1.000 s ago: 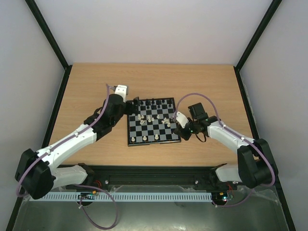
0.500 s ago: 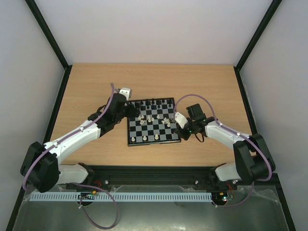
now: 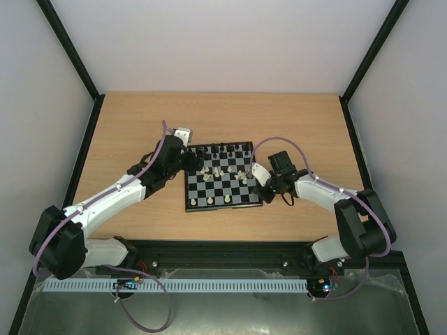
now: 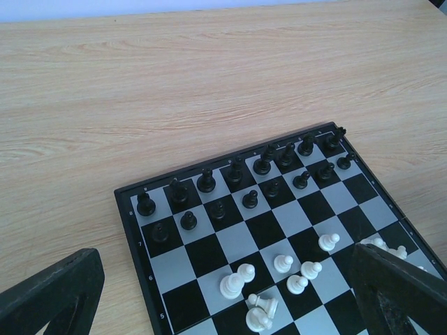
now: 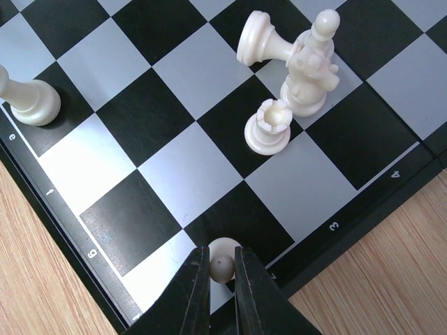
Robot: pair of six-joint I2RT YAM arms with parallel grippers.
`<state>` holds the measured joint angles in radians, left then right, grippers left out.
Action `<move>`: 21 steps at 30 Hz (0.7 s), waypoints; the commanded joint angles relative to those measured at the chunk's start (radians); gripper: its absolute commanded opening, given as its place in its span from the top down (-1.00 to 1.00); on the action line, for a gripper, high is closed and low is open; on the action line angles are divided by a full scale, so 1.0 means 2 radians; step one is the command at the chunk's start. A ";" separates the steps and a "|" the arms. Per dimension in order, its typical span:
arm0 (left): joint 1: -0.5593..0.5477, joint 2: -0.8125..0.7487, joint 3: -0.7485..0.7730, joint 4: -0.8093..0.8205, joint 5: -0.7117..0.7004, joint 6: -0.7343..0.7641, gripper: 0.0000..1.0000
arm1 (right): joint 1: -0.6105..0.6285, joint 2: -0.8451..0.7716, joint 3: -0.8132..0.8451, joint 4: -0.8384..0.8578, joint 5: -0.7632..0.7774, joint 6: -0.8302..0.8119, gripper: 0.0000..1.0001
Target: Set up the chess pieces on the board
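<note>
Seen from above, the right gripper has its fingers pinched almost together at the 3 o'clock edge of the board. The left gripper stands wide at the board's 10 o'clock corner. Compared with a second ago, the left arm has swung in closer to that corner. The right gripper has crept a little toward 10 o'clock, onto the board's rim. The board lies mid-table, between the two arms.

From the left wrist, both fingers show at the bottom corners, far apart with nothing between them. The black pieces stand upright in two rows along the far side, running from 9 toward 2 o'clock. The cream pieces are scattered at 5 o'clock, and one lies on its side.

From the right wrist, the fingers grip a cream pawn at 6 o'clock. It stands upright, its long axis pointing up at the camera, over the outermost squares by the border. A rook stands at 1 o'clock from it. Beyond that, a tipped piece lies with its base toward 9 o'clock.
</note>
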<state>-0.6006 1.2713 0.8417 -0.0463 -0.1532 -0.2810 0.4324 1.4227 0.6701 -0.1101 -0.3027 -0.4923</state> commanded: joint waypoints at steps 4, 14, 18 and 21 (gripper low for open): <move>0.003 -0.010 0.014 -0.004 0.009 0.005 -0.98 | 0.004 0.019 0.010 0.002 0.007 0.006 0.75; 0.003 -0.013 0.014 -0.006 0.011 0.008 -0.98 | 0.007 0.023 0.017 -0.002 0.007 0.015 0.63; 0.003 -0.015 0.014 -0.007 0.011 0.008 -0.98 | 0.007 0.004 0.037 -0.019 0.005 0.031 0.25; 0.003 -0.018 0.013 -0.006 0.011 0.008 -0.98 | 0.007 -0.012 0.061 -0.033 0.006 0.039 0.16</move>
<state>-0.5991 1.2690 0.8425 -0.0471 -0.1341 -0.2760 0.4404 1.4490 0.7166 -0.1116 -0.2855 -0.4438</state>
